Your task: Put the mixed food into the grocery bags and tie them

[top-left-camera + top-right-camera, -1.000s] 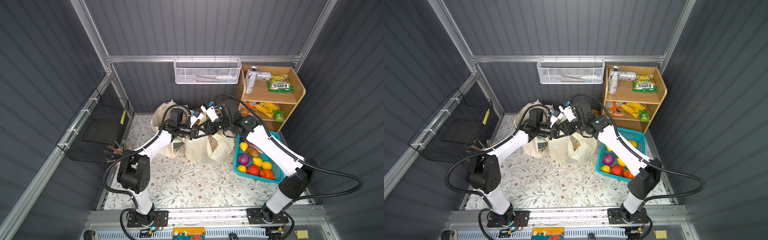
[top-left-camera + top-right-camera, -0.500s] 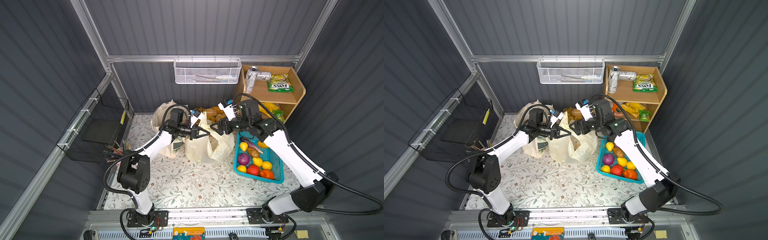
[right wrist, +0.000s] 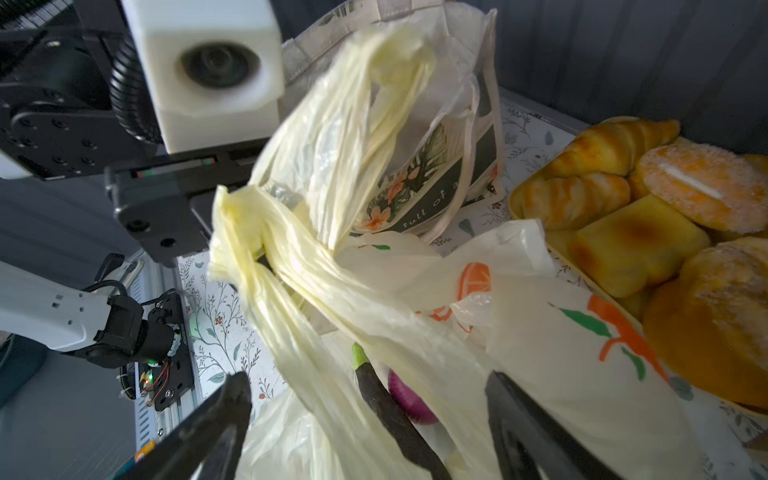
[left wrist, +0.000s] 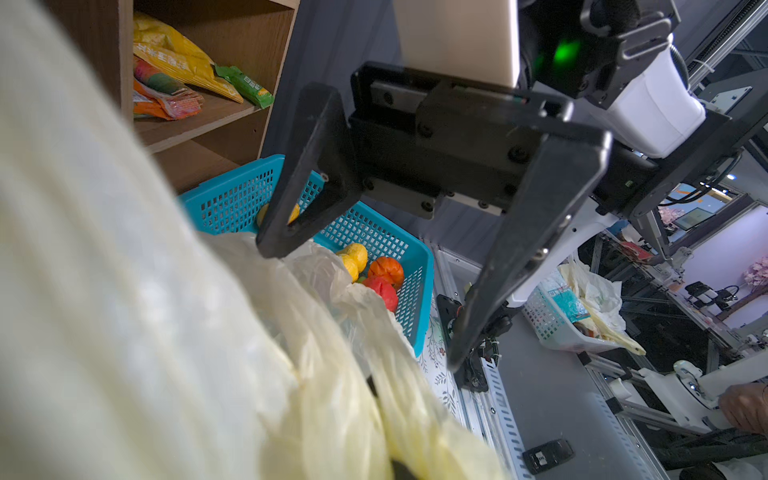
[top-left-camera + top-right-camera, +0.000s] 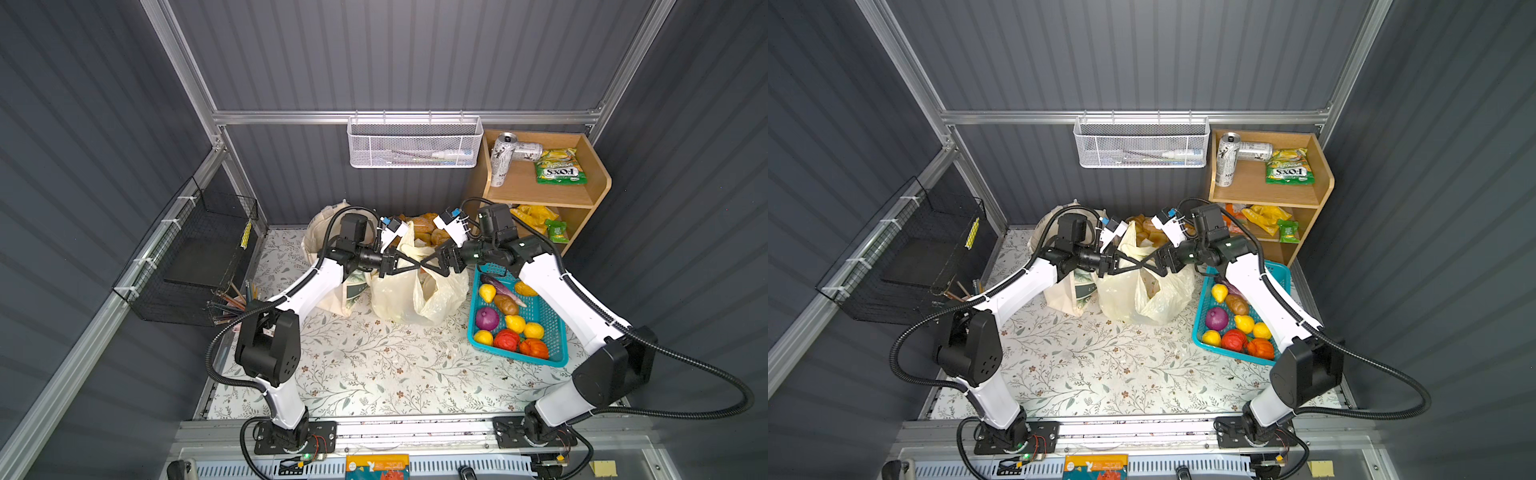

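Observation:
The cream-yellow plastic grocery bag (image 5: 415, 299) (image 5: 1142, 299) stands mid-table. My left gripper (image 5: 409, 266) (image 5: 1133, 262) is shut on its stretched loop handles (image 3: 266, 232). My right gripper (image 5: 428, 266) (image 3: 368, 378) (image 4: 370, 303) is open, tip to tip with the left one, its fingers (image 3: 232, 399) spread on either side of a handle strand. A dark eggplant (image 3: 390, 411) and a purple onion (image 3: 409, 399) lie inside the bag. The canvas tote (image 5: 328, 237) (image 3: 419, 183) stands behind the left arm. More mixed food (image 5: 511, 324) fills the turquoise basket (image 5: 557, 357).
A tray of bread rolls and croissants (image 5: 419, 228) (image 3: 648, 232) sits behind the bag. The wooden shelf (image 5: 594, 199) at the back right holds cans and snack packets. A black wire rack (image 5: 195, 266) hangs on the left wall, a white mesh basket (image 5: 415, 145) at the back.
My right gripper opened wider, pulled away to the right from the handles, then came back down near the left gripper's tips. The left arm kept still with the handles in its grip.

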Controlling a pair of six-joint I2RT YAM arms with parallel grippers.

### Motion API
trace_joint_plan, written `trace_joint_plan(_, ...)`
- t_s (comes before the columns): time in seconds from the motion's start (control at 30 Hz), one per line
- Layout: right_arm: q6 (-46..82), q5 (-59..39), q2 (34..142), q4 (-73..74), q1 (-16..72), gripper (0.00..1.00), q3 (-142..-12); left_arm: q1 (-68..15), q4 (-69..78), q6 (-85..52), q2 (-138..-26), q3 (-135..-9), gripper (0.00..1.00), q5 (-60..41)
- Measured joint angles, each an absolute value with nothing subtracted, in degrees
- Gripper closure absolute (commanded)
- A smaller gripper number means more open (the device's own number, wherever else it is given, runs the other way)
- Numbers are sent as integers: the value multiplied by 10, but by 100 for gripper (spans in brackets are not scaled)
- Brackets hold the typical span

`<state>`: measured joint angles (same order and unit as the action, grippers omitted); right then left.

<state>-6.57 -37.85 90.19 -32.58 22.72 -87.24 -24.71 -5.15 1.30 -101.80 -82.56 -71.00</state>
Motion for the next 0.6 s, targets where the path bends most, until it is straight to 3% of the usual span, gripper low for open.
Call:
trace_joint_plan(0.13, -77, -383, 907, -325, 229, 21, -852, -247, -57, 16, -1021, -826, 100, -714)
trace_joint_plan(0.2, -81, -384, 907, -322, 230, 30, -841, -247, -62, 19, -1024, -827, 100, -717)
trace_joint_plan(0.33, -84, -382, 907, -311, 231, 65, -820, -247, -77, 28, -1032, -835, 100, -721)
trace_joint_plan(0.5, -72, -382, 906, -294, 232, 100, -814, -247, -90, 39, -1036, -840, 100, -722)
trace_joint_plan(0.6, -63, -378, 906, -284, 236, 100, -813, -247, -93, 42, -1036, -840, 96, -721)
